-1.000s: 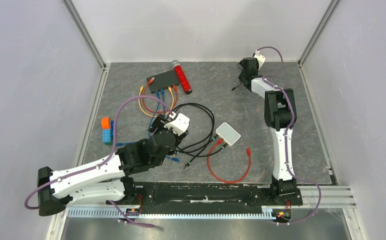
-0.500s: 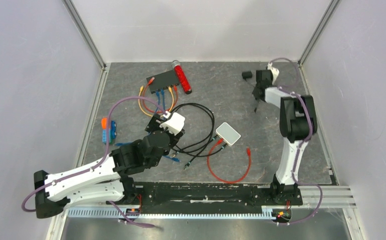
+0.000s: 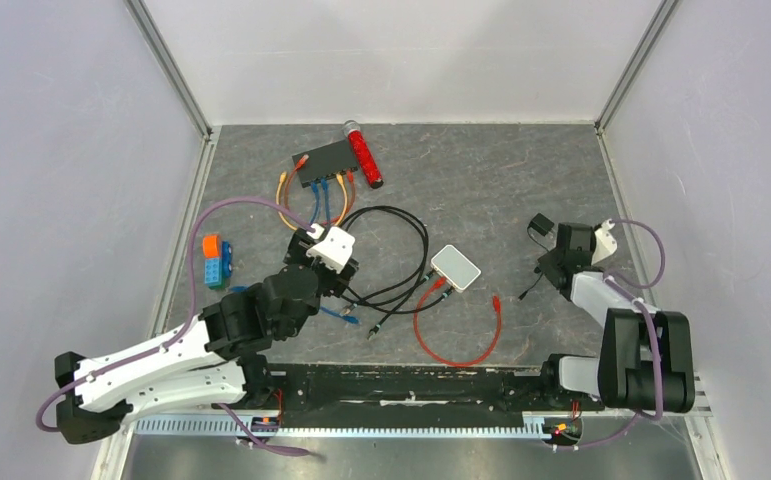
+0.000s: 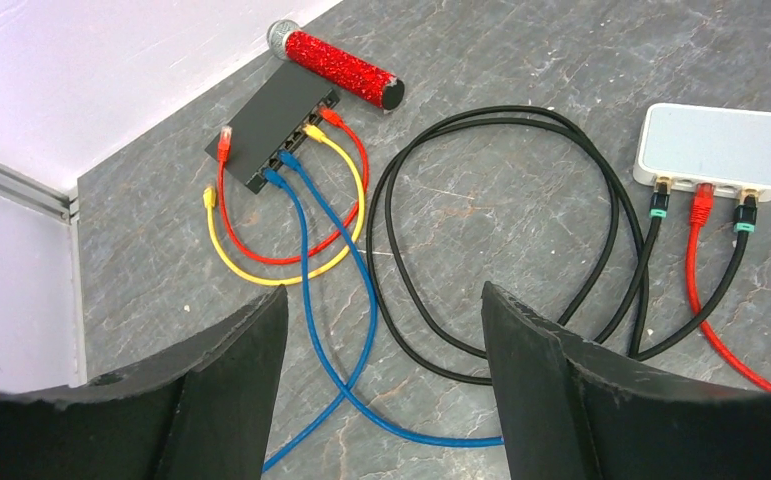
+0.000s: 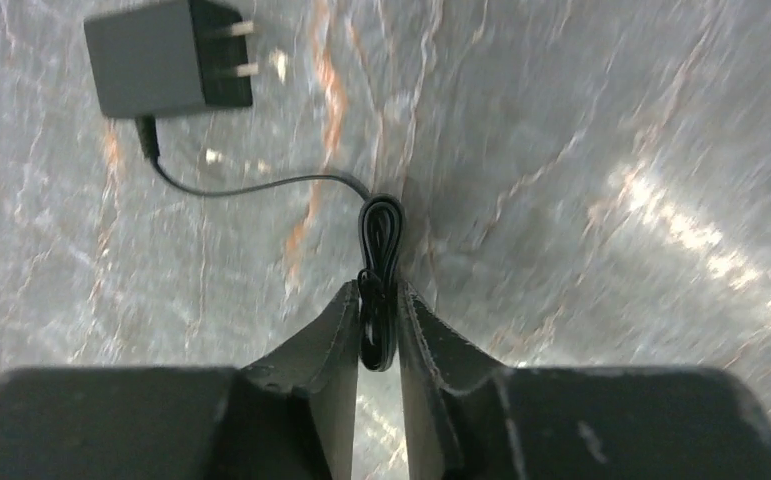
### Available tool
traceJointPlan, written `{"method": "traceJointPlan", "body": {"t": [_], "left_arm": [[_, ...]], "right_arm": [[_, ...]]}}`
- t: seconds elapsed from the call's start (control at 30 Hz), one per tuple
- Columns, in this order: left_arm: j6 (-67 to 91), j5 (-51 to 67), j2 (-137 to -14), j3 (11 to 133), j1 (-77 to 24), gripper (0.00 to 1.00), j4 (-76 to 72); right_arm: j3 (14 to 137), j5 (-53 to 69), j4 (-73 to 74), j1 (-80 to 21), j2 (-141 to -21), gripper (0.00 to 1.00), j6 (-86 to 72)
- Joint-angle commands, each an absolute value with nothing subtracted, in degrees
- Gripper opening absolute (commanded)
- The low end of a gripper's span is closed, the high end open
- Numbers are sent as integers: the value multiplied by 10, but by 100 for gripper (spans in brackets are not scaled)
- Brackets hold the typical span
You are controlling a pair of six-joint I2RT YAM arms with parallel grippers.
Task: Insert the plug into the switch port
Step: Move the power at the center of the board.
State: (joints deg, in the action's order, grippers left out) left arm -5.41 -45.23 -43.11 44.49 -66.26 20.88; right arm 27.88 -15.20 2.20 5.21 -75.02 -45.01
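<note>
At far left, the top view shows an orange-and-blue toy block [image 3: 213, 260] that no wrist camera catches. The left gripper [image 4: 386, 390] hangs spread wide and empty above blue cables. Its camera shows the black switch [image 4: 279, 125] near the far wall. The row of switch ports [image 4: 296, 150] faces the arms and holds blue, yellow and red plugs. A red glitter tube [image 4: 341, 68] lies beside the switch. The white box [image 4: 718, 147] sits right of centre. The right wrist view shows the right gripper [image 5: 379, 330] pinched onto the folded cord [image 5: 381, 235] of a power adapter [image 5: 166, 58], well apart from the switch.
</note>
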Motion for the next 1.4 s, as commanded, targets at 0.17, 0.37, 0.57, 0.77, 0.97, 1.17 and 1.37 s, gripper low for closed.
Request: {"method": "traceJointPlan", "body": {"t": [0.17, 0.37, 0.57, 0.77, 0.97, 1.17, 1.37], "left_arm": [[-37, -446, -405, 453, -666, 75, 199], [-32, -443, -388, 447, -666, 75, 192], [-28, -436, -386, 445, -666, 75, 187], [-25, -435, -383, 443, -666, 75, 187], [-22, -432, -374, 443, -666, 75, 185], [-16, -415, -354, 442, -666, 75, 180], [-16, -401, -335, 444, -667, 75, 180]], "right_arm": [[373, -77, 81, 37, -682, 39, -355], [468, 44, 134, 37, -686, 37, 24], [448, 255, 163, 37, -652, 36, 355], [464, 399, 371, 37, -673, 34, 738], [466, 368, 477, 30, -738, 28, 858], [455, 332, 507, 12, -760, 22, 881], [427, 269, 507, 3, -748, 23, 891]]}}
